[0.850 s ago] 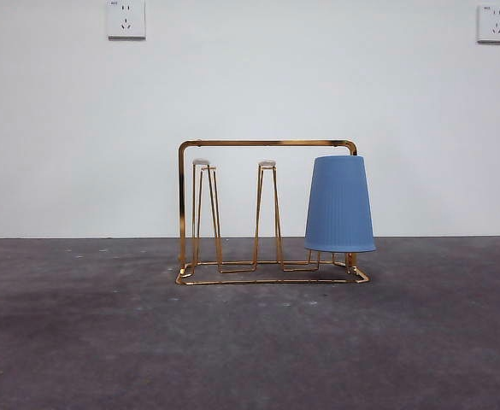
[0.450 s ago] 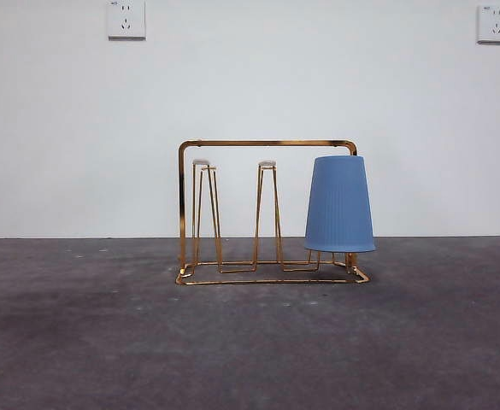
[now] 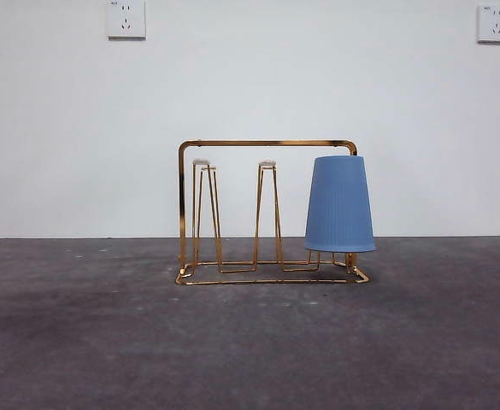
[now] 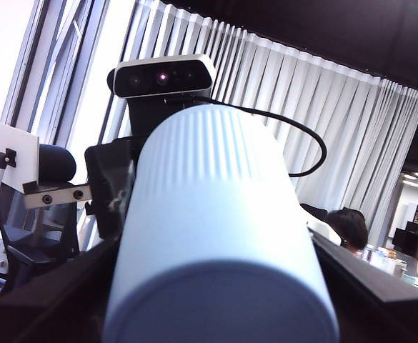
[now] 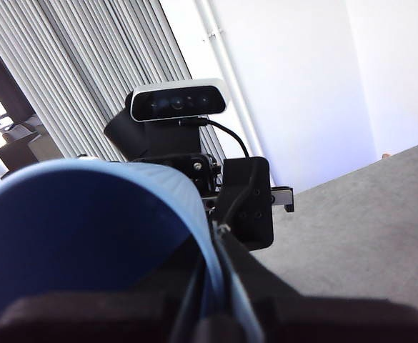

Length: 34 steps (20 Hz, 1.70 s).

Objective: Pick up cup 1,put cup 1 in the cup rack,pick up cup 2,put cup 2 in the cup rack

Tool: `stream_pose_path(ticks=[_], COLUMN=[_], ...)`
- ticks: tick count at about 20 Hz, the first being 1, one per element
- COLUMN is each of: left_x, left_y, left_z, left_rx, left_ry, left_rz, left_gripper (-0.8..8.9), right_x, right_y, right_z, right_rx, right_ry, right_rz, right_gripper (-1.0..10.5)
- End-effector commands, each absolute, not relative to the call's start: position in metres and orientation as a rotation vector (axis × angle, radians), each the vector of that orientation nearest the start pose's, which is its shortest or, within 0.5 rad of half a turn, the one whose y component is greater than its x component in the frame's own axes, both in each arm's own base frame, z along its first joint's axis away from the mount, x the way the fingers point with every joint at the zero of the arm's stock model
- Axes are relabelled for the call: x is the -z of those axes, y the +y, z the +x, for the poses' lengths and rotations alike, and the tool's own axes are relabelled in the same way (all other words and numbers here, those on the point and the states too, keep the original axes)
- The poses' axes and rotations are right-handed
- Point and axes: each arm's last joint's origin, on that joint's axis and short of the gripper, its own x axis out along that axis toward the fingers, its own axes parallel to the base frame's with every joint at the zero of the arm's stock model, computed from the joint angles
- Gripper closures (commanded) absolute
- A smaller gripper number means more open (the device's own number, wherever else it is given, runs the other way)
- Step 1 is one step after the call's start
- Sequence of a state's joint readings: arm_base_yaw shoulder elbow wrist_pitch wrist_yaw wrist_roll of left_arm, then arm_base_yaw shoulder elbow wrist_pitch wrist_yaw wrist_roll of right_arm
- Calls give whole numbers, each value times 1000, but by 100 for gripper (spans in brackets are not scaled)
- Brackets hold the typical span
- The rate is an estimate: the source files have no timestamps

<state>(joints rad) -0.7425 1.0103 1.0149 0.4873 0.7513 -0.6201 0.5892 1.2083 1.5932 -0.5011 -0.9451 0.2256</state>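
Up off the worktop (image 5: 366, 229), your left gripper (image 4: 216, 300) has its jaws clamped round the cup (image 4: 216, 214), and the right gripper's (image 5: 212, 304) jaws seem to pinch its rim. It looks light, thin and ribbed, so grip gently.

The left gripper (image 4: 216, 239) has its two black jaws spread wide, one along each side of a ribbed blue cup (image 4: 216, 207), whose closed base faces that wrist. The right gripper (image 5: 212, 279) meets the same cup from its open end, with its jaws drawn close together on the cup's wall at the rim, one inside and one outside. The two arms point straight at each other across the cup, so each wrist view shows the other arm's wrist camera (image 5: 180, 103) just beyond it. Neither arm shows in the front view.
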Motion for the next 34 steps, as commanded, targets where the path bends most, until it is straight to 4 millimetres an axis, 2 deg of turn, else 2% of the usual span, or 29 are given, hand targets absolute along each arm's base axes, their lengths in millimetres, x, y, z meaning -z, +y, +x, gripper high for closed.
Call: stream_pose_path(ticks=[1,3,11,14,19,23,27,34], left_x=[-430,-430,-435,-439,-442,-437,-433,-445], left_y=[-152,-151,-140,-132,-118,-106,-98,-103], left_z=[134,133,131,129,127,136,149,175], left_rx=[1600,1596,1554,1531,1462,1301,1074,832], left_ry=[-57,-55,-31,-43,-46,37,191,459], left_rz=[-489,-489,-485,-480,-480,-473,-420,-324], left_gripper=[830,821,821,821,821,821,821,821], right_x=[-486,-485,-497,-499,-492,-484,-478,-472], right_y=[140,139,121,109,84,67,56,49], right_z=[165,163,139,123,97,80,68,60], right_rx=[-1522,-1517,-1500,-1416,-1147,-971,-882,-833], right_ry=[334,352,282,270,299,348,392,442], right_rz=[219,222,203,177,79,6,-35,-77], right_gripper=[743,689,690,690,693,694,694,694])
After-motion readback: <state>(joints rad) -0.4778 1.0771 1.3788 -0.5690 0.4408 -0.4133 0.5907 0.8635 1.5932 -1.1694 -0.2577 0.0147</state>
